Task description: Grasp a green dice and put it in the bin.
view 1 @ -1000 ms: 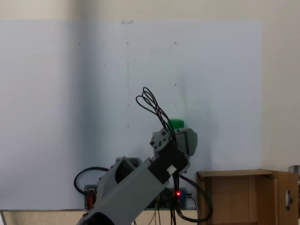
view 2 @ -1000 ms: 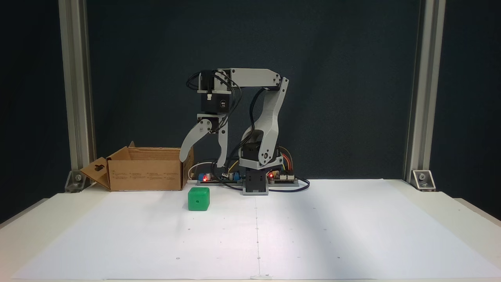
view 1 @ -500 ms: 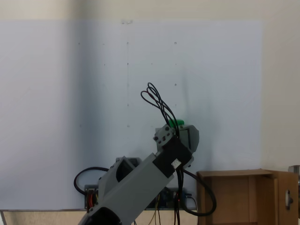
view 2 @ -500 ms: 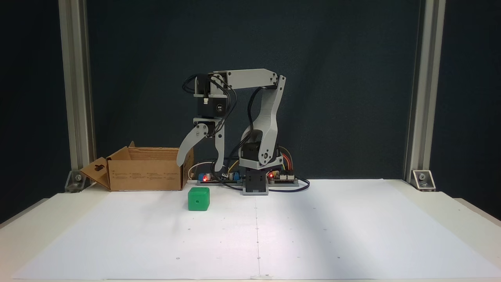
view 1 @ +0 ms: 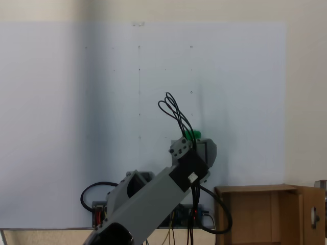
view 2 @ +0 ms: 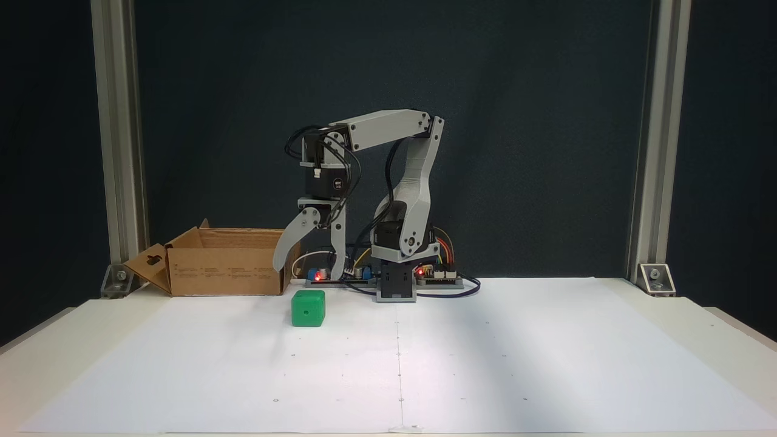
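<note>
- Gripper (view 2: 306, 270) hangs with its grey jaws spread apart, holding nothing.
- Just below and in front sits the small bright green dice (view 2: 308, 308) on white paper (view 2: 485, 364), untouched.
- Left of it stands the brown cardboard bin (view 2: 227, 270), side flap folded outward.

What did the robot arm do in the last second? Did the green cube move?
The gripper came down toward the green dice and shifted a little left in this front fixed view, the forearm tipping down with it. Its fingers are spread open and hang above the dice, not touching it. Nothing was grabbed or let go. The dice and the bin stayed where they were.
</note>
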